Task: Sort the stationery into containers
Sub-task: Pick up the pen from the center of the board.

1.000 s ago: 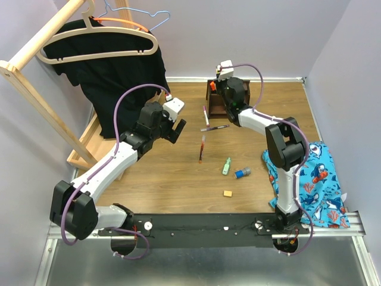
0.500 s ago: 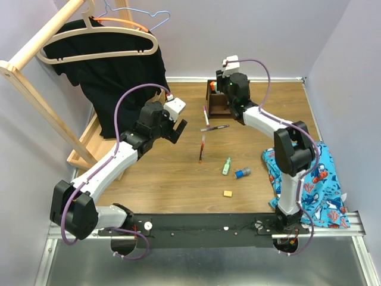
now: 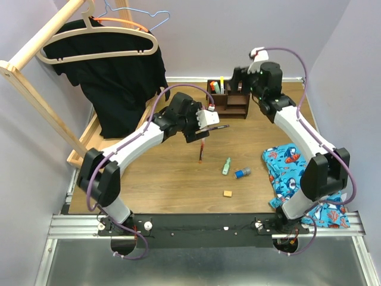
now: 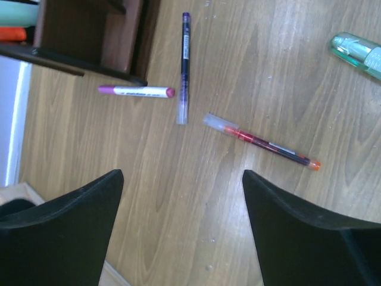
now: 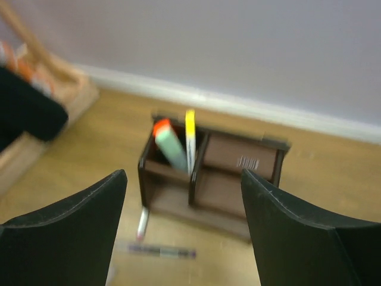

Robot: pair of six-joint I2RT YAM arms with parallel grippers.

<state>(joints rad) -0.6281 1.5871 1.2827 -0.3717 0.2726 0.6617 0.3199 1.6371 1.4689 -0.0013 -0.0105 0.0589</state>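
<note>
**Top external view:** The wooden desk organizer (image 3: 237, 100) stands at the far side. The green highlighter (image 3: 227, 165), blue-capped tube (image 3: 241, 173) and eraser block (image 3: 227, 193) lie well apart from it.

**Left wrist view:** The left gripper (image 4: 182, 176) is wide open and empty, above the pink pen (image 4: 137, 91), purple pen (image 4: 184, 68) and red pen (image 4: 268, 144).

**Right wrist view (blurred):** The right gripper (image 5: 183, 176) is wide open and empty. The orange highlighter (image 5: 169, 143) and yellow highlighter (image 5: 190, 140) stand in the organizer's left end.

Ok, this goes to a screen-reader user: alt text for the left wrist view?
A pink pen, a purple pen and a red pen lie loose on the wooden table near the dark brown organizer at upper left. The left arm's open fingers frame the bottom edge; a green highlighter shows at upper right.
</note>
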